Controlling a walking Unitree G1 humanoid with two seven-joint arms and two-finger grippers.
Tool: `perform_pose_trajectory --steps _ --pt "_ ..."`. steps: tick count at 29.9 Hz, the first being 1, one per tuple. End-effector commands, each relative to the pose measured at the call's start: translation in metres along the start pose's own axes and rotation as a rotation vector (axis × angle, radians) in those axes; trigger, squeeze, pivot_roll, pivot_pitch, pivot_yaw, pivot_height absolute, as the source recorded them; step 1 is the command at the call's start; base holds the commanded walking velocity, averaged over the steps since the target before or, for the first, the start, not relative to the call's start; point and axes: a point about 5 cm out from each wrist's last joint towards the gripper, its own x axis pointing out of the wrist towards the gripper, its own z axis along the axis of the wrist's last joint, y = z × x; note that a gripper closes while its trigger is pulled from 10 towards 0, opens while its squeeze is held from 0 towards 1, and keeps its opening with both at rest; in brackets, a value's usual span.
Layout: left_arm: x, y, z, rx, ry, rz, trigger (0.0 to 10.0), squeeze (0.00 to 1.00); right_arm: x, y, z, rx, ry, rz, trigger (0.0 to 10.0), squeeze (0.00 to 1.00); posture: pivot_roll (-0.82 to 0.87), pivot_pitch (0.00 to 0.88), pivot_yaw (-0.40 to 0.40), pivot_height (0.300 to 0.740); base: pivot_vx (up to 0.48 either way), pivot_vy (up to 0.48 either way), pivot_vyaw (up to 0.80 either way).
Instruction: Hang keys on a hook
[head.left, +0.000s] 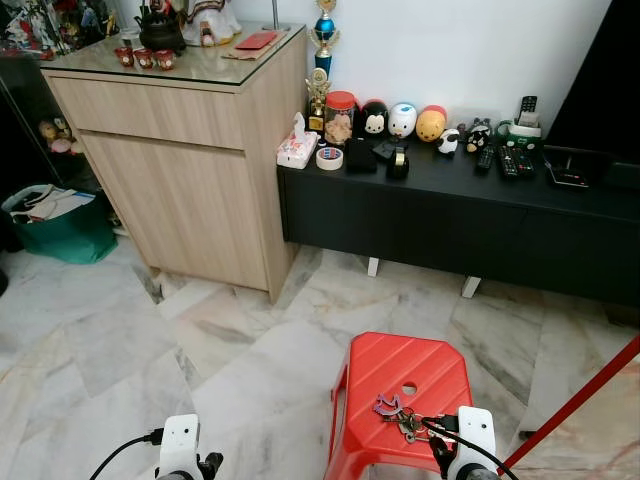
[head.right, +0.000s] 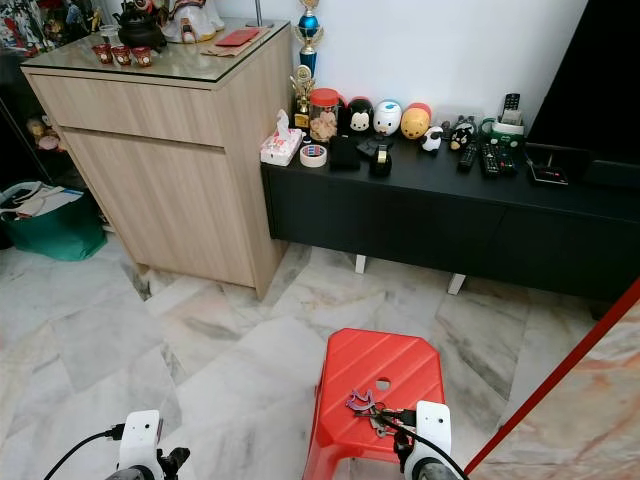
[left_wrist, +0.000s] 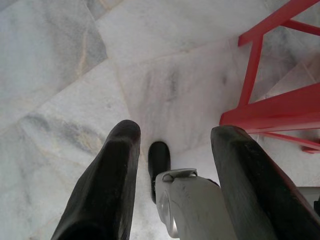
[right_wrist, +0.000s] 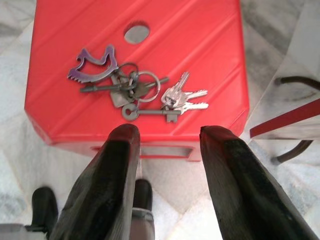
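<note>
A bunch of keys (right_wrist: 135, 95) with a purple metal tag (right_wrist: 94, 65) lies on the top of a red plastic stool (head.left: 400, 375), near its front edge. In the eye views the keys (head.left: 397, 412) sit just ahead of my right wrist. My right gripper (right_wrist: 165, 137) hovers open just short of the stool's edge, nothing between its fingers. My left gripper (left_wrist: 175, 137) hangs open over the marble floor beside the stool's red legs (left_wrist: 255, 75).
A wooden cabinet (head.left: 190, 170) stands at the left and a low black sideboard (head.left: 450, 215) with figurines, tape and remotes runs along the wall. A green bag (head.left: 60, 220) sits at far left. A red rod (head.left: 575, 400) slants at the right.
</note>
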Motion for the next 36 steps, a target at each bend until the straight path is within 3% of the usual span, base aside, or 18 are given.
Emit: perform_pose_trajectory --steps 1,3,15,23,24,25,26,32,36 --pt "-0.001 -0.001 -0.003 0.007 -0.001 -0.002 10.0 0.00 0.000 0.000 0.002 -0.002 -0.017 -0.010 10.0 0.00 -0.02 0.000 -0.055 0.692 0.000 0.000 0.00" --pt "-0.001 -0.001 -0.002 0.009 -0.008 -0.002 10.0 0.00 0.000 0.000 0.003 -0.003 -0.025 -0.014 10.0 0.00 -0.02 0.000 -0.055 0.692 0.000 0.000 0.00" --pt "-0.004 -0.003 0.014 0.028 -0.221 -0.032 10.0 0.00 0.002 0.022 0.081 -0.017 -0.381 0.080 10.0 0.00 -0.03 0.000 -0.060 0.692 0.000 0.000 0.00" --pt "-0.007 -0.007 0.018 0.044 -0.303 -0.072 10.0 0.00 -0.002 0.025 0.087 -0.040 -0.462 0.119 10.0 0.00 -0.02 0.000 -0.069 0.692 0.000 0.000 0.00" --pt "-0.006 -0.012 0.041 0.070 -0.403 -0.087 10.0 0.00 -0.003 0.025 0.086 -0.035 -0.466 0.122 10.0 0.00 -0.02 0.000 -0.070 0.692 0.000 0.000 0.00" --pt "-0.011 -0.025 0.088 0.110 -0.611 -0.122 10.0 0.00 -0.003 0.025 0.085 -0.030 -0.469 0.124 10.0 0.00 -0.02 0.000 -0.069 0.692 0.000 0.000 0.00" --pt "-0.018 -0.032 0.110 0.118 -0.715 -0.144 10.0 0.00 -0.003 0.026 0.083 -0.030 -0.465 0.129 10.0 0.00 -0.02 0.000 -0.069 0.692 0.000 0.000 0.00" --pt "-0.032 -0.037 0.123 0.122 -0.833 -0.167 10.0 0.00 -0.004 0.026 0.077 -0.038 -0.455 0.126 10.0 0.00 -0.02 0.000 -0.073 0.692 0.000 0.000 0.00" --pt "-0.044 -0.039 0.125 0.135 -0.886 -0.190 10.0 0.00 -0.008 0.021 0.086 -0.029 -0.522 0.086 10.0 0.00 -0.01 0.000 -0.074 0.692 0.000 0.000 0.00"
